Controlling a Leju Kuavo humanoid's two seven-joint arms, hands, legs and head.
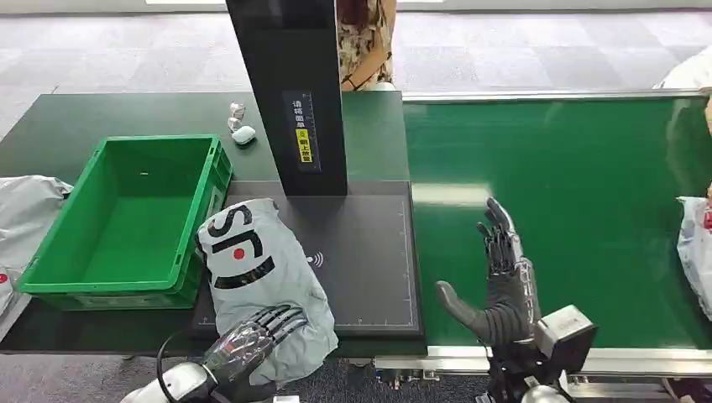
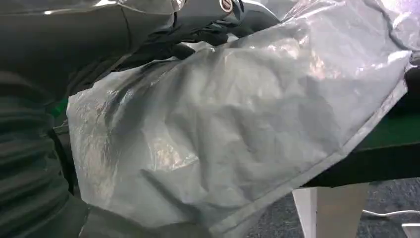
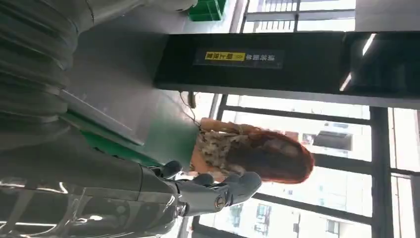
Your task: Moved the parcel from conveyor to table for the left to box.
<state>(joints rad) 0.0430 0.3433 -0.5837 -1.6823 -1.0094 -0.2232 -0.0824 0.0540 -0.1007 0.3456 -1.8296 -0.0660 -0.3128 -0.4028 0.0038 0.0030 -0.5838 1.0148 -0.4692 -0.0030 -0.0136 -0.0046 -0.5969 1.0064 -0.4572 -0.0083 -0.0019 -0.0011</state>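
Lying on the dark scanning mat (image 1: 369,277) of the worktop (image 1: 50,126), the grey parcel (image 1: 260,277) stretched from beside the green crate (image 1: 126,218) at its 9 o'clock down to the near edge, its lower end hanging over that edge. The left hand (image 1: 252,336) rested on top of the parcel's near end, at the parcel's 6 o'clock, its fingers (image 1: 281,317) laid across the plastic. From the left wrist view the parcel (image 2: 237,129) filled the space just in front of the left hand (image 2: 198,25), whose fingers pressed over its crumpled top; whether they pinched it I could not tell. The right hand (image 1: 495,285) stood upright over the green conveyor (image 1: 571,185), at the parcel's 3 o'clock and well apart from it, fingers spread and holding nothing. Another pale parcel (image 1: 695,243) lay at the conveyor's 3 o'clock edge. A black scanner post (image 1: 294,92) rose at the mat's 12 o'clock, a person (image 1: 365,42) standing behind it.
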